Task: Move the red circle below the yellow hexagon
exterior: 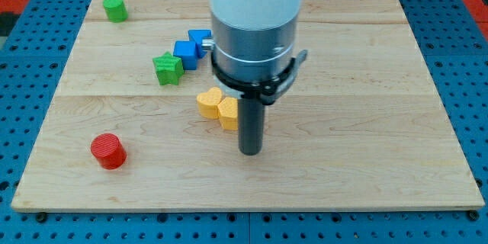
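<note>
The red circle (pixel 107 151) sits near the bench's (pixel 366 168) lower left corner, well apart from every other block. We judge it light, rigid and smooth-sided, so it should slide easily on the wood but may roll off a push that lands off-centre. There is no taking hold of it: we carry no gripper, only a rod, so nothing opens or closes. We would press its left flank squarely to send it toward the view's right.

The yellow hexagon (pixel 228 113) lies near the bench's middle, touching a yellow heart-like block (pixel 208 102) on its left. Our tip (pixel 251 152) rests just right of and below the hexagon, far from the red circle.

We count one red block, two yellow, two green and two blue: a green star (pixel 168 69), a green cylinder (pixel 115 8), a blue cube (pixel 186 52) and another blue block (pixel 200 41), partly hidden by the arm.
</note>
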You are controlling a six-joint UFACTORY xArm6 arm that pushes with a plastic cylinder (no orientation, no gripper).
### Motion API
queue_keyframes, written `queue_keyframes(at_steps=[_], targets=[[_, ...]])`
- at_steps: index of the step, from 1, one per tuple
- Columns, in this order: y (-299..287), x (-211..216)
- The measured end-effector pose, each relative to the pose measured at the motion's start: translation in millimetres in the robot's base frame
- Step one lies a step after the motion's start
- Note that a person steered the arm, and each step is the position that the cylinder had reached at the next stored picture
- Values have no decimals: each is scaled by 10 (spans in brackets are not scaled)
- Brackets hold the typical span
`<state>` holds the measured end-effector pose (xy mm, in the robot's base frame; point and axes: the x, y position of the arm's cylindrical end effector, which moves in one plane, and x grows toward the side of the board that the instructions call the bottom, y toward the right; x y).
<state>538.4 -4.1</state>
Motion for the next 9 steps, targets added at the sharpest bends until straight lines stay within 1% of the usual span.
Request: queue_keyframes(at_steps=[2,3,4,5,6,7,8,9], targets=[[-637,0],[-637,0],[-1058,-59],[-2042,-363],[-2546,-325],[-2561,-38],[-2418,-36],[-1849,-12]])
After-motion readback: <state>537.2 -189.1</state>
